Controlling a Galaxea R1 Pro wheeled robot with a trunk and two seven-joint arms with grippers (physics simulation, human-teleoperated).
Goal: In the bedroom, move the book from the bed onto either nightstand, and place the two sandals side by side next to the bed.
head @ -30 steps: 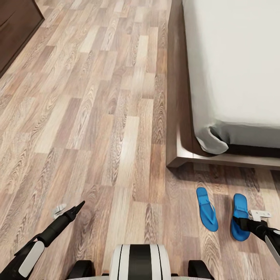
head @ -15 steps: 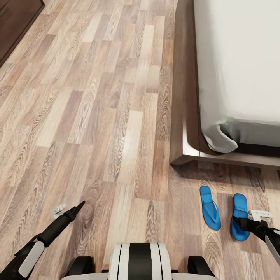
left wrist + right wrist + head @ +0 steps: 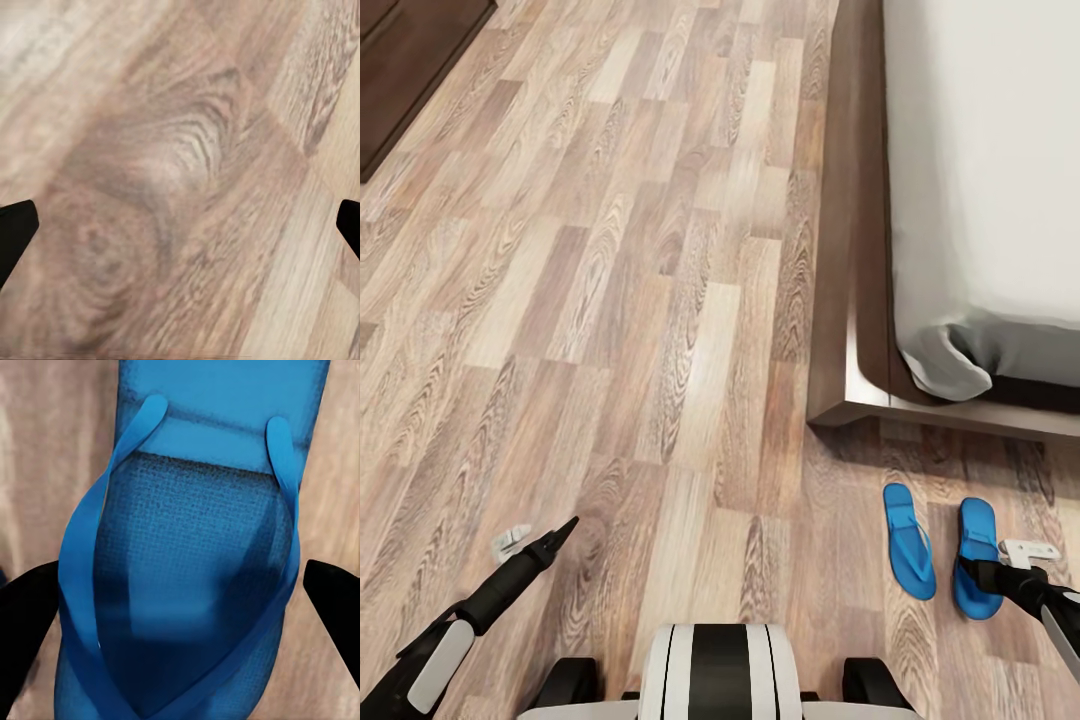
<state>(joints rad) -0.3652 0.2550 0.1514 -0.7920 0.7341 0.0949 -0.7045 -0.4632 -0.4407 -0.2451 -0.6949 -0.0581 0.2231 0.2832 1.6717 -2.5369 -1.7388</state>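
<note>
Right gripper (image 3: 1028, 560) jaws closed on strap's sides, sandal (image 3: 187, 585) held; sandal step; next: bring it beside other sandal, lower, release.

Open plank floor (image 3: 610, 300) at left; bed frame (image 3: 850, 300) and two sandals (image 3: 910, 540) at right.

**Blue sandals, brown grain**

You see two bright blue sandals (image 3: 909, 541) on a tan-and-brown wood-grain floor (image 3: 610, 300). At two o'clock, the bed (image 3: 1000, 150) is pale grey-white with a dark brown frame. Your arms are black and white.
</note>
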